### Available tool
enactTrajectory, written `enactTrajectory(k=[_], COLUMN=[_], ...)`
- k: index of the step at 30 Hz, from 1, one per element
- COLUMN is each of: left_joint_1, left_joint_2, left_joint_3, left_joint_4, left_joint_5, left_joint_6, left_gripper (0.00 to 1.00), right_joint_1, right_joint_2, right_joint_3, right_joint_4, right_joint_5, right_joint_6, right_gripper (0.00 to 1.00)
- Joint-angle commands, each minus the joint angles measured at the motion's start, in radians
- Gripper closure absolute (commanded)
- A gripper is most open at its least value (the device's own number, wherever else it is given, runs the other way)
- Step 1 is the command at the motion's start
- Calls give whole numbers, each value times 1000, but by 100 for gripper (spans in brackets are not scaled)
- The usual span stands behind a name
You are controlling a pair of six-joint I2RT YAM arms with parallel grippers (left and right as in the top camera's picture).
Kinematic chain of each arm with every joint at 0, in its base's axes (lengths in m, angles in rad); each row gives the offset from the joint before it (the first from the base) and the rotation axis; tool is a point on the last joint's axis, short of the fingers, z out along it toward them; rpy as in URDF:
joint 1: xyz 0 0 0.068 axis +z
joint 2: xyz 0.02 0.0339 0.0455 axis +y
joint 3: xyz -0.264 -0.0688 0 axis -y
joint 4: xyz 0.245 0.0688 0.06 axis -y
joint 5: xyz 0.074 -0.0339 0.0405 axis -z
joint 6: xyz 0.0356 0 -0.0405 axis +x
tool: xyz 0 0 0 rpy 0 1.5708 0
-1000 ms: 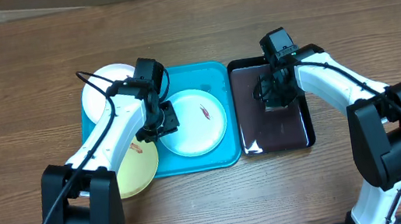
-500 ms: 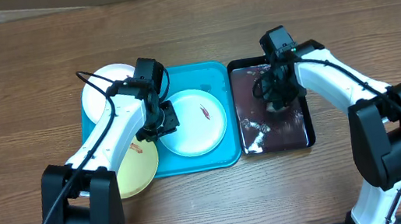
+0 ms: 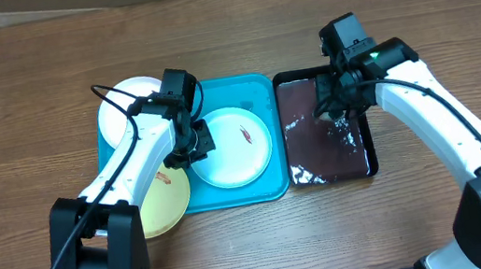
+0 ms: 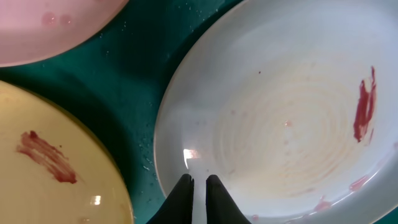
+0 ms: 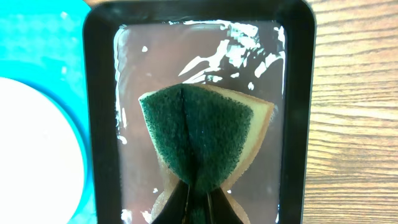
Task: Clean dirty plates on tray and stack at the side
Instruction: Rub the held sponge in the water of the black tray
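Note:
The pale mint plate [image 3: 234, 145] lies on the turquoise tray [image 3: 258, 90] with a red smear near its middle. My left gripper [image 3: 193, 146] is nearly shut, empty, just above its left rim; in the left wrist view the left gripper [image 4: 199, 186] shows its two black fingers slightly apart over the edge of the mint plate [image 4: 280, 112]. The white plate [image 3: 124, 113] and the smeared yellow plate [image 3: 167, 201] overlap the tray's left side. My right gripper [image 3: 336, 110] is shut on a green-and-yellow sponge [image 5: 199, 137], squeezed between the jaws of the right gripper [image 5: 198, 202].
The glossy black tray [image 3: 319, 156] holds rippling water and sits just right of the turquoise tray; the sponge hangs over it. Bare wooden tabletop [image 3: 226, 33] surrounds both trays.
My right gripper closed on the sponge and lifted it off the black tray, shifting slightly right and stirring the water. My left gripper's fingers narrowed above the mint plate's rim.

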Motion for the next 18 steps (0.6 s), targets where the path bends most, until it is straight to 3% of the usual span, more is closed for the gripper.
enactTrajectory(k=[1, 11, 18], left_joint_1=[-4, -4, -5], left_joint_2=[14, 14, 14], left_joint_3=[0, 0, 0], left_joint_4=[18, 16, 21], left_joint_5=[-7, -7, -8], left_joint_6=[4, 16, 16], left_gripper=[96, 96, 96], right_joint_1=[3, 3, 60], right_joint_2=[-40, -56, -201], right_joint_3=[36, 82, 91], right_joint_4=[17, 22, 80], right_joint_5=[-6, -25, 43], right_joint_6=[-3, 1, -29], right_gripper=[96, 96, 96])
